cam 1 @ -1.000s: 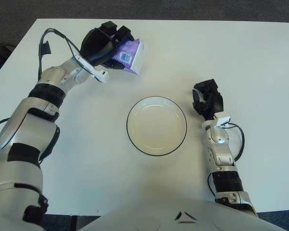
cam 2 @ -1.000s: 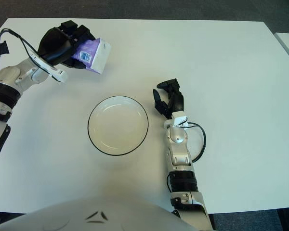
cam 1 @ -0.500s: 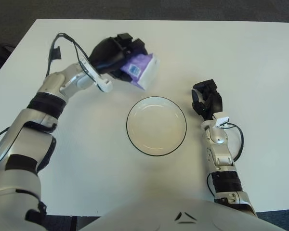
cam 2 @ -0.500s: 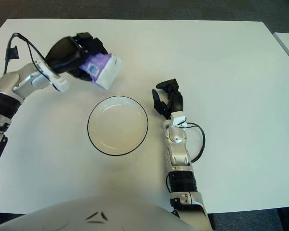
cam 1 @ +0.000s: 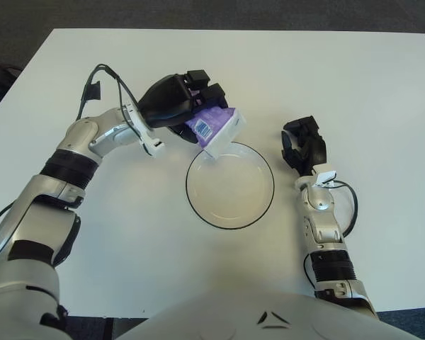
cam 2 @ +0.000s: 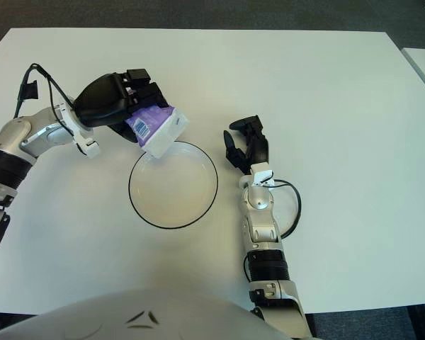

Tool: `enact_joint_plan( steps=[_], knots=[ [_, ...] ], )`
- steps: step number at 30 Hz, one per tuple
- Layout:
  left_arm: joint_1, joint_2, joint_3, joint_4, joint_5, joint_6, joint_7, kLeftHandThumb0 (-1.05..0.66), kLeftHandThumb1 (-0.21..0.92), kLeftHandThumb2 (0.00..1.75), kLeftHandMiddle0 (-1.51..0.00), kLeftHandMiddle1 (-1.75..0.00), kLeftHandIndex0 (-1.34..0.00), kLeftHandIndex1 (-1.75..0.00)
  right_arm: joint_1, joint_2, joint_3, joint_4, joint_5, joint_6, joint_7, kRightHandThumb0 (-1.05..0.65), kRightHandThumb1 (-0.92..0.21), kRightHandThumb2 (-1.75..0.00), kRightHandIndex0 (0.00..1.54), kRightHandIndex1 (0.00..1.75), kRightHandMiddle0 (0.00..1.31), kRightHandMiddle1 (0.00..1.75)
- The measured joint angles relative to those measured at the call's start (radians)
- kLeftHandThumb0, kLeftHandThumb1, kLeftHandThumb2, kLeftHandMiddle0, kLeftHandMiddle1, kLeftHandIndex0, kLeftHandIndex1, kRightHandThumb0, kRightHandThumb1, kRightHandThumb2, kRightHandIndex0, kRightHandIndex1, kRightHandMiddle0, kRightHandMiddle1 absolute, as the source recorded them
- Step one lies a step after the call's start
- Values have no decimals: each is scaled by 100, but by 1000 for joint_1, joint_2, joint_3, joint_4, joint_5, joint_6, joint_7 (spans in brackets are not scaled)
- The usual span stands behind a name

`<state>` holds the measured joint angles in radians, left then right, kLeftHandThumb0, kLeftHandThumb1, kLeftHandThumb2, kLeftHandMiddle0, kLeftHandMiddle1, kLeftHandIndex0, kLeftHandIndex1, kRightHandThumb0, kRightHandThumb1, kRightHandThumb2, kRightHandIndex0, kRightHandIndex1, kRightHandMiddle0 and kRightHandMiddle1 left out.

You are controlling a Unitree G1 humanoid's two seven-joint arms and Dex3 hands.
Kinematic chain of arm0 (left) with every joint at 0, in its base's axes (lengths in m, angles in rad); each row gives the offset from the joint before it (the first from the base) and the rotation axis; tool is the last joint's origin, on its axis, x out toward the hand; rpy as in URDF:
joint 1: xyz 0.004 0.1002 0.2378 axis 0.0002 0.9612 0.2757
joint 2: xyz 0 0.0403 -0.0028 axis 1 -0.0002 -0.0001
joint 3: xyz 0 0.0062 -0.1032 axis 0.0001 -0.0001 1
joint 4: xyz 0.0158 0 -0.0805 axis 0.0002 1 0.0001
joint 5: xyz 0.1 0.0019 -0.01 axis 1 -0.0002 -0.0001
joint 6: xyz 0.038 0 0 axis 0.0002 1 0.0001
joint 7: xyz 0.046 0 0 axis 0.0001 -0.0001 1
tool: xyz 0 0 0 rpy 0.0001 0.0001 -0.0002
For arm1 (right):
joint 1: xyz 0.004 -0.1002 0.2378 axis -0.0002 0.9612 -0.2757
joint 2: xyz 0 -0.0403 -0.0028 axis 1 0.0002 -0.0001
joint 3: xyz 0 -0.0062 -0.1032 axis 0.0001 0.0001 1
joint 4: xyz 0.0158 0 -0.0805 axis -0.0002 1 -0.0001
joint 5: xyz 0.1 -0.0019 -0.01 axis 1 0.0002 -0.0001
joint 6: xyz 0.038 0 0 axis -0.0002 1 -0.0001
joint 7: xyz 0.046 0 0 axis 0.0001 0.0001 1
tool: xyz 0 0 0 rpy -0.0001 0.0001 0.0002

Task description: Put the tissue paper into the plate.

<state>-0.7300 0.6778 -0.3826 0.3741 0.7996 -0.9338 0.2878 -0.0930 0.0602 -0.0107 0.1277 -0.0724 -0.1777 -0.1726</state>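
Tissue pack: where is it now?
Tissue pack is held in the left robot hand, at the plate's upper-left rim, left of centre.

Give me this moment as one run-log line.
left hand: shut on tissue pack | pack: over plate's far-left rim, tilted | plate: nothing in it | right hand: beside plate's right side, holds nothing

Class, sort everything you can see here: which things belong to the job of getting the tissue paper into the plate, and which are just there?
Part of the job:
- tissue paper pack, gripped over the plate's far left rim
- plate, nothing in it
- left hand, holding the pack

Just there:
- right hand, idle, right of the plate
- white table
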Motion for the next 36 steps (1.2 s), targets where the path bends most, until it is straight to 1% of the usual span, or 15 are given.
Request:
enact_joint_plan(
  steps=[9, 16, 22, 36],
  knots=[
    [23, -39, 15, -21, 5, -36, 16, -45, 37, 125, -111, -175, -56, -175, 0, 0, -1, 0, 2, 0, 3, -35, -92, -41, 47, 90, 31, 162],
    [48, -62, 20, -37, -45, -64, -27, -45, 36, 125, -111, -175, -57, -175, -1, 0, -1, 0, 2, 0, 3, -35, -92, -40, 47, 90, 31, 162],
    [69, -77, 27, -48, -57, -96, -53, -45, 36, 126, -112, -175, -57, -175, 0, -1, -1, 1, 1, -1, 2, -35, -92, -40, 48, 90, 31, 162],
    [73, -105, 35, -59, -54, -171, -78, -45, 36, 126, -111, -175, -57, -175, -1, -3, -1, 4, -6, -4, -4, -35, -92, -41, 50, 89, 30, 163]
  ],
)
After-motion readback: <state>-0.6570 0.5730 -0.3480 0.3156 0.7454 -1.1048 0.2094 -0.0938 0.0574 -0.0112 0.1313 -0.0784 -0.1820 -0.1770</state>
